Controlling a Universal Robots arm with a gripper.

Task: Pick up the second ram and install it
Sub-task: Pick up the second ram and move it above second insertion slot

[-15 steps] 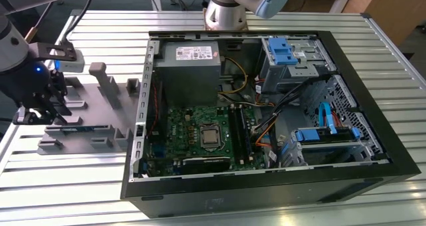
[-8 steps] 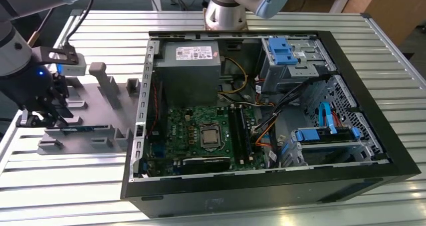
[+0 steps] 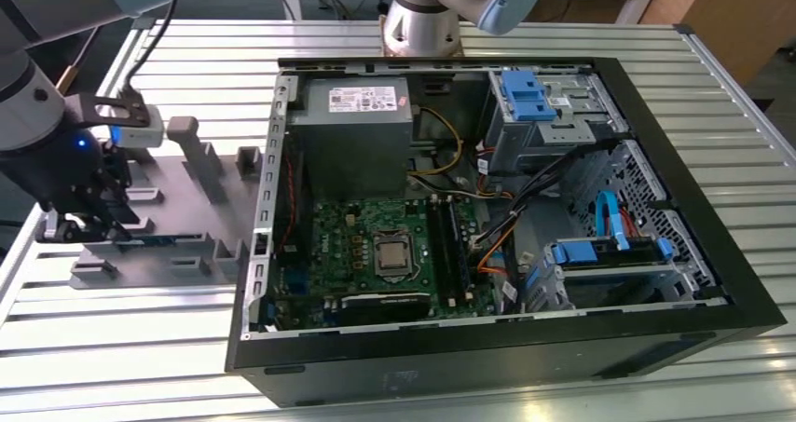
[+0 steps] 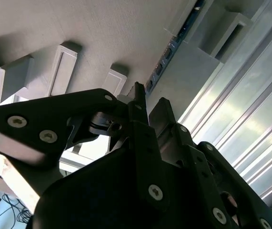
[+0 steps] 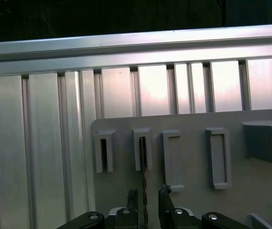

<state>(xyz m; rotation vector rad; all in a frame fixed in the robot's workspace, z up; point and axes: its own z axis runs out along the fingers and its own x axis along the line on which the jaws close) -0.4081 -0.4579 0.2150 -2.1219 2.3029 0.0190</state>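
**Second ram [image 5: 145, 179] on edge in its holder, end effector [image 5: 147, 193] astride it**
The stick is seated in a narrow slot of the grey holder [image 5: 259, 191] on the bench [image 5: 40, 143]; the neighbouring slots appear vacant. The end effector is released, one finger at each flat face, with a gap visible on both sides. The stick is judged light, stiff and fragile, and is best gripped across its flat faces, clear of the contact edge. The open computer case [image 3: 498, 347] lies right beside the holder.
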